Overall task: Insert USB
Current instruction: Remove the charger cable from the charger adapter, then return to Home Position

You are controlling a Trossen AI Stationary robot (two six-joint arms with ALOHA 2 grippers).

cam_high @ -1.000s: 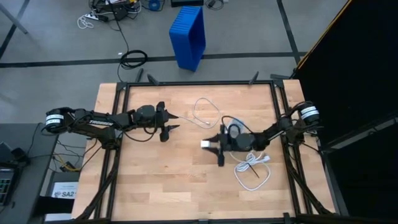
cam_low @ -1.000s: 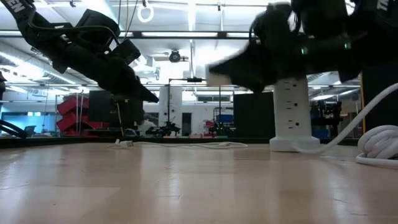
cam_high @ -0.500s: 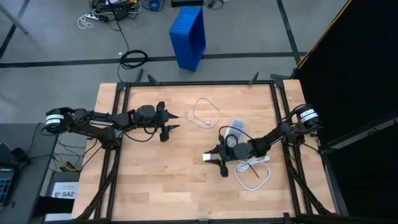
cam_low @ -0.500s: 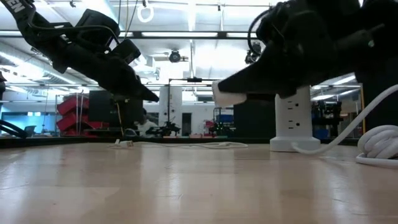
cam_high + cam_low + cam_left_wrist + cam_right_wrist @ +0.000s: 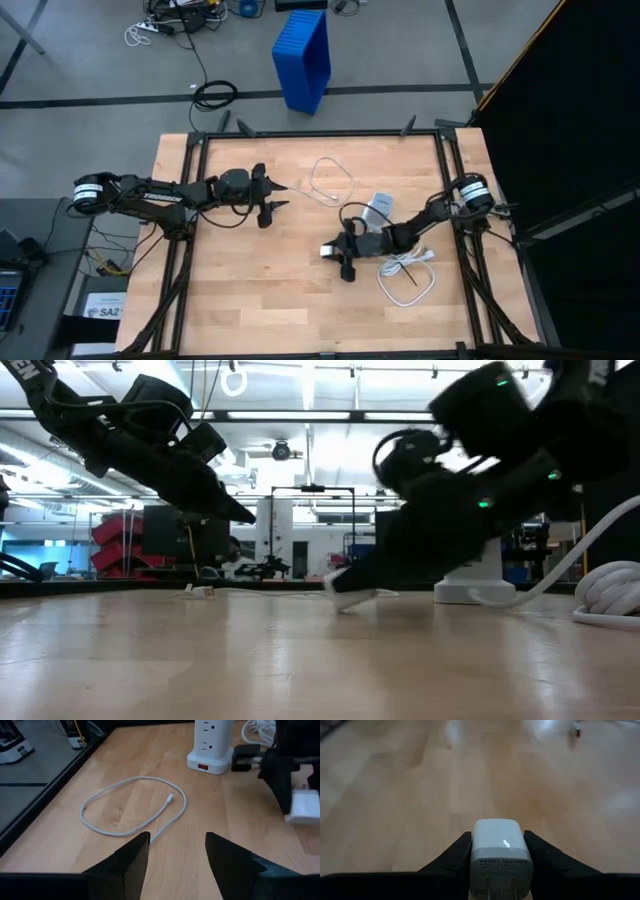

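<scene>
2 arms over a wood table [image 5: 250,280] — workshop room beyond.

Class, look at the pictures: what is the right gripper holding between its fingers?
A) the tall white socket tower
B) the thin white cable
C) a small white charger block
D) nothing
C: the right wrist view shows the right gripper shut on a small white charger block, prongs facing the camera.

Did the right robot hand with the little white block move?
Yes. The right gripper, holding the white adapter, dropped toward the table and slid away from the socket block.
</scene>
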